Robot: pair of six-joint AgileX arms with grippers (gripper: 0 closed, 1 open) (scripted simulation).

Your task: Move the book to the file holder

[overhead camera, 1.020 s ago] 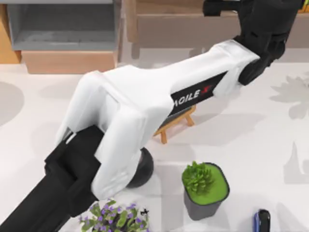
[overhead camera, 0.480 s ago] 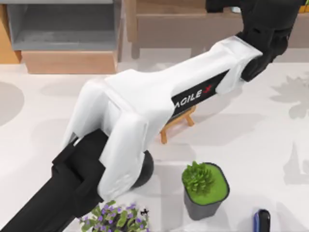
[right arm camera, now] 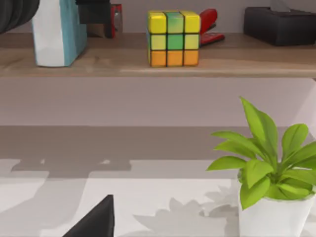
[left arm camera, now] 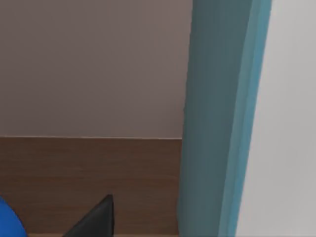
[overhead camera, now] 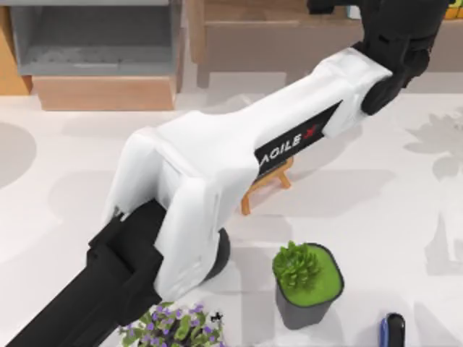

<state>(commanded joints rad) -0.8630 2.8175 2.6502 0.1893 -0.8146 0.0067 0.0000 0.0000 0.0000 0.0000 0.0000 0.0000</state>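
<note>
The left arm (overhead camera: 239,152) extends diagonally across the table, from the near-left edge toward the far-right corner. Its black base segment sits at the near-left; the white forearm casing spans the table's middle. The black wrist (overhead camera: 401,40) reaches the far edge, right of centre. One dark fingertip (left arm camera: 96,219) of the left gripper shows in the left wrist view. One dark fingertip (right arm camera: 96,219) of the right gripper shows in the right wrist view.

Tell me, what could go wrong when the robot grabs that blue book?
The left gripper is at the book, which stands upright on the shelf; a poor grip might tip it into the colour cube beside it. Swinging toward the file holder, the left arm, now above the easel, could knock it. The right gripper idles low over the table.
</note>
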